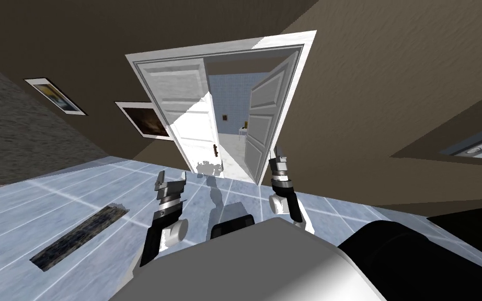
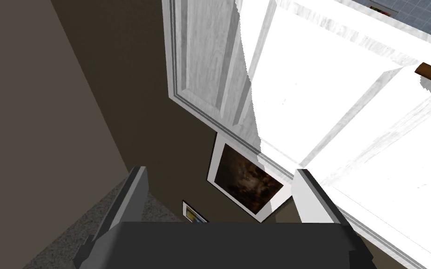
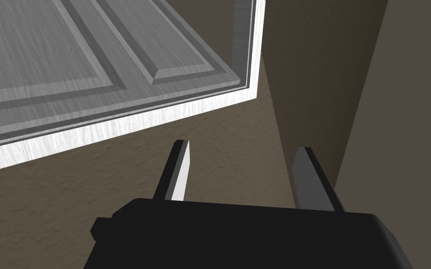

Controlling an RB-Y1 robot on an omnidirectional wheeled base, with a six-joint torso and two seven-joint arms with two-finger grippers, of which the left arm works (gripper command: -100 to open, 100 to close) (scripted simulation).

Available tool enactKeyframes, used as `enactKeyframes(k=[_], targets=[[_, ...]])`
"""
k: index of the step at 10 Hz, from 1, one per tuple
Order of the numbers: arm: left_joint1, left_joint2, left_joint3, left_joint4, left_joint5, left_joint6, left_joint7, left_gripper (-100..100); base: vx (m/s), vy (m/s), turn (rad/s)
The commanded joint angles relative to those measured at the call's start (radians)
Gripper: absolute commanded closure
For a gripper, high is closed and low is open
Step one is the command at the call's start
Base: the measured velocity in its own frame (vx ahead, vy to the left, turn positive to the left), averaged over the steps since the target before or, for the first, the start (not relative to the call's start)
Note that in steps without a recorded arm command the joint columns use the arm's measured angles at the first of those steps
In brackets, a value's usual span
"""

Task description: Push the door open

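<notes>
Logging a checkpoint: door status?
Left gripper open, right gripper open, neither in contact. Right leaf swung inward, left leaf nearer shut, gap between. No obstacle seen in the gap.

The doors [image 1: 193, 115], centre of the head view, are white and panelled, with a faint streaked wood grain. The right leaf [image 3: 69, 46] looks grey, brushed and matt. The floor [image 1: 78, 198], lower left, is pale blue tile, matt. The walls [image 1: 391, 78] are brown, matt and rough like plaster. The strip [image 1: 80, 234] on the floor looks dark and coarse.
</notes>
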Motion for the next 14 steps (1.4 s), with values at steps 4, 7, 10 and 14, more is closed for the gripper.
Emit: enactKeyframes(k=[4, 7, 10, 14], targets=[[-0.040, 0.014, -0.011, 0.101, 0.030, -0.021, 0.078, -100, 0.087, 0.065, -0.118], [-0.066, 0.022, -0.018, 0.167, 0.051, -0.036, 0.130, -100, 0.084, 0.078, -0.125], [-0.093, 0.027, -0.025, 0.237, 0.073, -0.051, 0.184, -100, 0.081, 0.076, -0.122], [-0.129, 0.033, -0.035, 0.331, 0.102, -0.071, 0.258, -100, 0.079, 0.080, -0.132]])
